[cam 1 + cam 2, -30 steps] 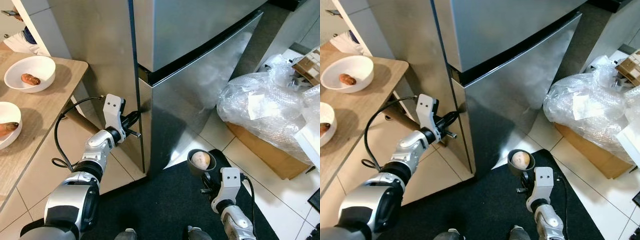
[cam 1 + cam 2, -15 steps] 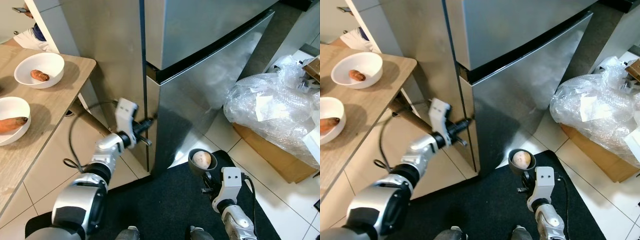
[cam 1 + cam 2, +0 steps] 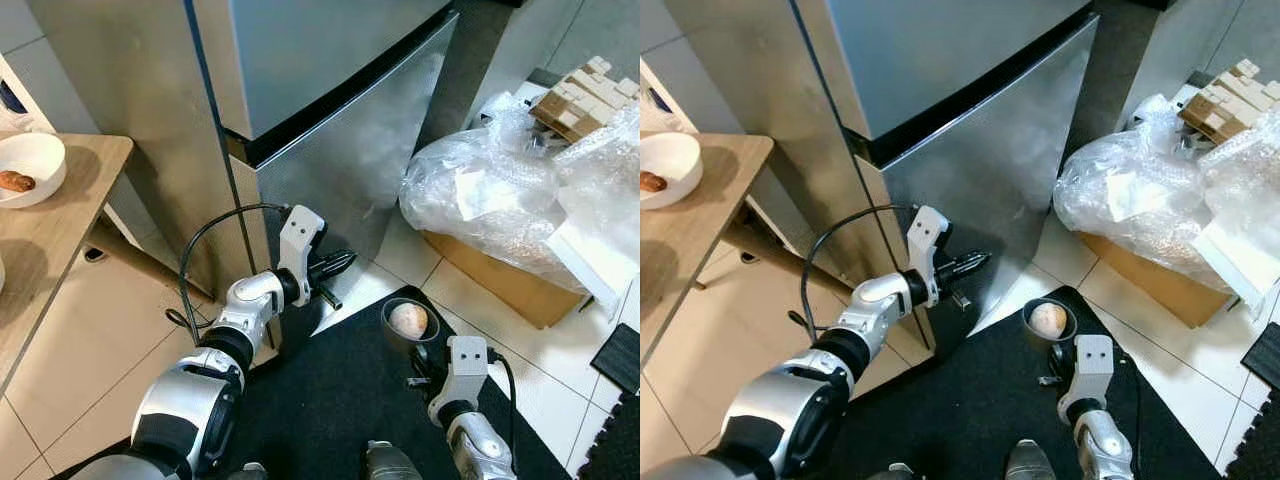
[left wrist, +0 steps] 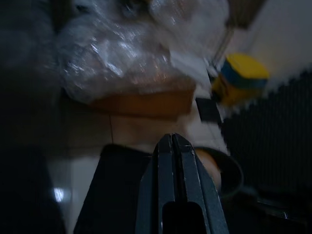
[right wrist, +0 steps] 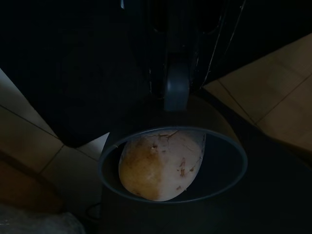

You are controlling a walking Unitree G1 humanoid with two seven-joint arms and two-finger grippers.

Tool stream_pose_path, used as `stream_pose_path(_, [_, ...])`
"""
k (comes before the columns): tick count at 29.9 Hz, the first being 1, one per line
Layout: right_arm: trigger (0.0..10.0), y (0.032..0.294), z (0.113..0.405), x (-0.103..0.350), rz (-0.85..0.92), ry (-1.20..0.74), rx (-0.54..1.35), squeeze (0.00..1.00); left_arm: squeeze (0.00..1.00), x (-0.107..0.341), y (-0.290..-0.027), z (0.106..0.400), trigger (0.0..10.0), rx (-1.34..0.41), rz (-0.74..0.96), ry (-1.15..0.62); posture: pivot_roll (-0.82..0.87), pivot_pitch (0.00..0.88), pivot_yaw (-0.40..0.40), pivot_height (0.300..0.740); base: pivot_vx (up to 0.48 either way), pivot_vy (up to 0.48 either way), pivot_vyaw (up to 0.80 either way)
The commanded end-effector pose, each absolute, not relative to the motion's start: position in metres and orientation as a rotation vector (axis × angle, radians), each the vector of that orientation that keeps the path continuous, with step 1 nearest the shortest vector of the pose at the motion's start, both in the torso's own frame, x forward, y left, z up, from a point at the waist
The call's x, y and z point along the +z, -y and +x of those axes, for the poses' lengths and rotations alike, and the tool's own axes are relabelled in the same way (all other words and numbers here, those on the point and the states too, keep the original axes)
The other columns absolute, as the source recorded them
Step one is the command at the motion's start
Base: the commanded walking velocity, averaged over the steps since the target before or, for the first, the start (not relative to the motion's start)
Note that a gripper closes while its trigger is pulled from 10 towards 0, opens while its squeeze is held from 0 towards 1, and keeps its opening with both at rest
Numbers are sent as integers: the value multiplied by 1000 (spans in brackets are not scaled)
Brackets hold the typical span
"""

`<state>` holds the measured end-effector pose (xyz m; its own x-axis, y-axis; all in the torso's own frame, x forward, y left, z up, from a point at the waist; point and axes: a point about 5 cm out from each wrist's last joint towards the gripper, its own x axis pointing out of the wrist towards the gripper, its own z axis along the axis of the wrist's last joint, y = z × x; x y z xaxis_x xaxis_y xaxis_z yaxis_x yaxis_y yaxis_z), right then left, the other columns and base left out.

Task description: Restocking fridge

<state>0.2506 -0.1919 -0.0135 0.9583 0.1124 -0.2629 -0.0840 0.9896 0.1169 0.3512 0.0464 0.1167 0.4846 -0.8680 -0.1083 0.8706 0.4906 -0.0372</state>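
Nearest to the robot, the right arm is held low and close to the body over the black mat [image 3: 330, 400], its forearm raised so that the right gripper [image 3: 418, 352] points forward and somewhat down. A dark round cup [image 3: 410, 322] is clasped in that gripper by its handle, and a pale, brown-flecked potato [image 3: 408, 319] is seen lying inside it; in the right wrist view the cup's rim [image 5: 173, 163] is shown ringing the potato [image 5: 161, 163], with the cup's handle held between the black fingers.

Further out, the left arm is stretched forward and across toward the robot's right, elbow bent, with a black cable [image 3: 215, 235] looped above the forearm. The left gripper [image 3: 342, 262] is held level just in front of the lower door of the fridge [image 3: 330, 150], near its left edge, and whether it touches the door cannot be told. Its fingers [image 4: 174, 175] are seen pressed together with nothing between them in the left wrist view.

The steel fridge is seen with both doors closed. To its left a wooden table [image 3: 40, 230] carries a white bowl [image 3: 30, 165] with a brownish piece of food [image 3: 14, 181] in it. To the right, on the tiled floor, a cardboard box [image 3: 500, 280] is covered by crumpled clear plastic wrap [image 3: 480, 190].
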Motion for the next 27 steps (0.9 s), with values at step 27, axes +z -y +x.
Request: stream_pose_path(27, [10000, 188, 253, -12, 111, -264, 108, 0, 0, 112, -190, 371, 10000, -338, 229, -203, -180, 198, 21, 736, 0, 0, 0])
